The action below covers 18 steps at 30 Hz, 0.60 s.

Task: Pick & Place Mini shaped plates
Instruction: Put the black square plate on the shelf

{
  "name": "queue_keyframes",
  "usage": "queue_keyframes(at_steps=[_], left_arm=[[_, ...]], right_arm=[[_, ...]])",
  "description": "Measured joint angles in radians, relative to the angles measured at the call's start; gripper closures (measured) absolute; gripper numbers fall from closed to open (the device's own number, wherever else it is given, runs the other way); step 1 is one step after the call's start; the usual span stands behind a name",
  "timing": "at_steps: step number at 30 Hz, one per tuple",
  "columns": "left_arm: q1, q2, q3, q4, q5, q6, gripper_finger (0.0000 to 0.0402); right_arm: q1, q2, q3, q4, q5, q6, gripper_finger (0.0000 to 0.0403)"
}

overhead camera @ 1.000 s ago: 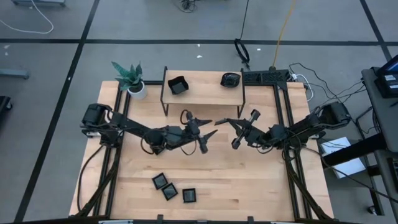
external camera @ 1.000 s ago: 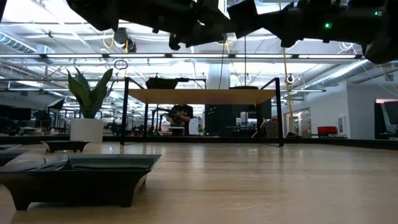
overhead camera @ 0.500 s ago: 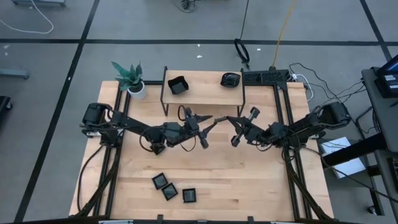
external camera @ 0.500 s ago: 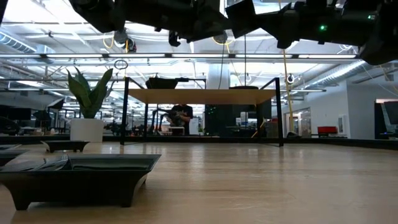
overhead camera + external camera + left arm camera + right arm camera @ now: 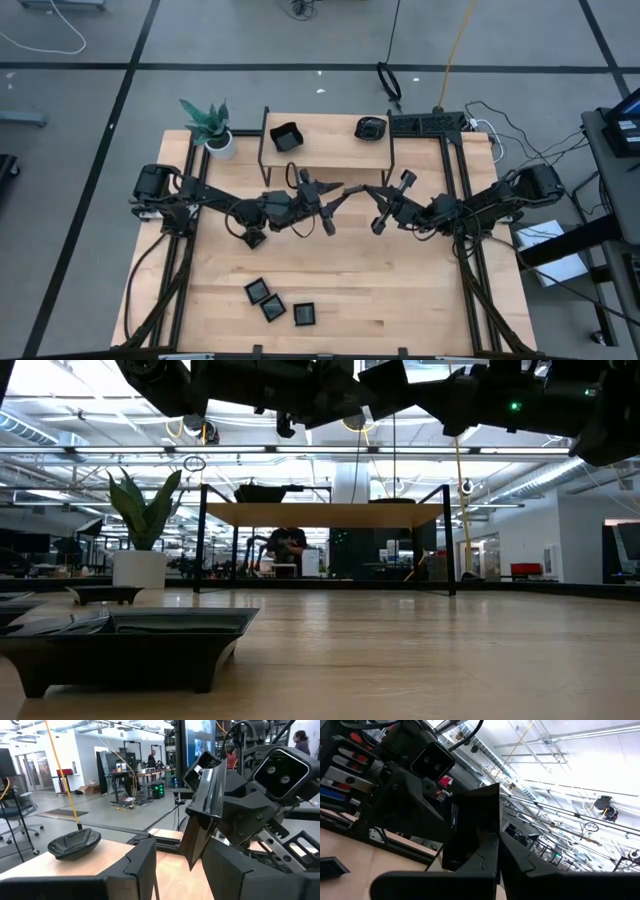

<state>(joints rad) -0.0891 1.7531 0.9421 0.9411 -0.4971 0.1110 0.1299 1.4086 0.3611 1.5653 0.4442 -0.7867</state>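
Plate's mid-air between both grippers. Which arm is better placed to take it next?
Probably left. The left gripper has its open fingers on either side of the plate, which the right gripper holds clamped above mid-table.

One camera looks straight down on the pale wooden worktop (image 5: 400, 290); another sits level at its near edge; both wrist cameras face each other closely, sharing one glossy black plate (image 5: 207, 807).

Glossy black plates (image 5: 273, 299); pale wood table (image 5: 400, 290); green plant (image 5: 207, 119).
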Motion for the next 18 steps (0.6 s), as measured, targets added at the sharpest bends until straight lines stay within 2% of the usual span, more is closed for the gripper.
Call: queue_keyframes(at_steps=[6,9,14,18], left_arm=[[0.000,0.000,0.000,0.031,-0.001,-0.003,0.0258],[0.000,0.000,0.000,0.085,-0.001,-0.017,0.0290],[0.000,0.000,0.000,0.125,0.000,-0.018,0.0382],[0.000,0.000,0.000,0.127,0.002,-0.018,0.0385]], right_arm=[[0.000,0.000,0.000,-0.001,-0.003,0.015,0.0402],[0.002,0.000,0.000,-0.007,-0.006,0.015,0.0394],[0.005,0.000,0.000,-0.024,-0.069,0.016,0.0369],[0.011,-0.001,0.000,-0.026,-0.092,0.014,0.0348]])
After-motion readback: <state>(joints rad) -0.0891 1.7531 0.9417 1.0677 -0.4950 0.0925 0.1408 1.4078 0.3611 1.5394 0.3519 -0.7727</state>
